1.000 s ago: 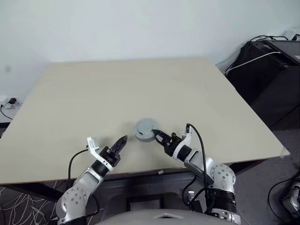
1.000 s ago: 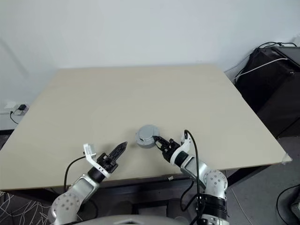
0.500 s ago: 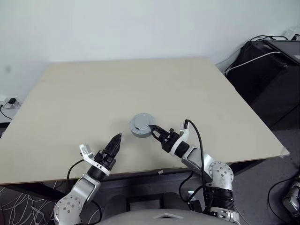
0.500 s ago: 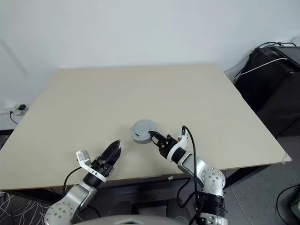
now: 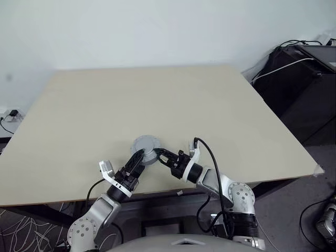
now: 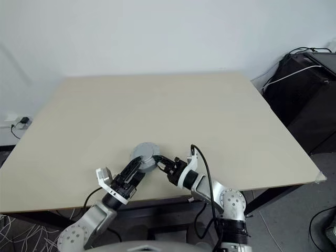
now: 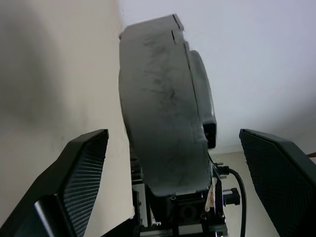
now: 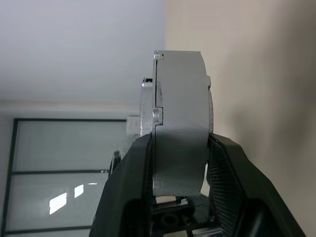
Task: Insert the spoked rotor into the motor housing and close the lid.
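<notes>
The grey, disc-shaped motor housing point(image 5: 145, 145) serves as the landmark here; it sits close to the near edge of the beige worktop point(image 5: 157, 100), roughly midway along that edge, with its lid on top.

Nearest of all, the two arms reach in from the near edge and meet at the housing. The left gripper point(image 5: 137, 158) comes up on the housing's near-left side. Its fingers point(image 7: 74, 182) are spread wide apart, released; in the left wrist view they stand clear on either side of the housing without pressing on it, and the housing fills the gap between them.

The right gripper point(image 5: 157, 155) approaches from the housing's near-right side. Its fingers point(image 8: 129, 187) are clenched on the housing: the right wrist view shows the two black pads pressed against the opposite flat faces of the grey body, the seam between lid and base running between them. A black cable loops over the right wrist to the right of the housing.

Beyond the housing, the worktop stretches bare toward a pale wall point(image 5: 131, 31).

Far to the right of the housing, past the worktop's right corner, a black case point(image 5: 302, 84) with a white cable draped over it stands on the floor.

Far to the left of the housing, at the wall, a socket with plugs point(image 5: 9, 114) is visible.
</notes>
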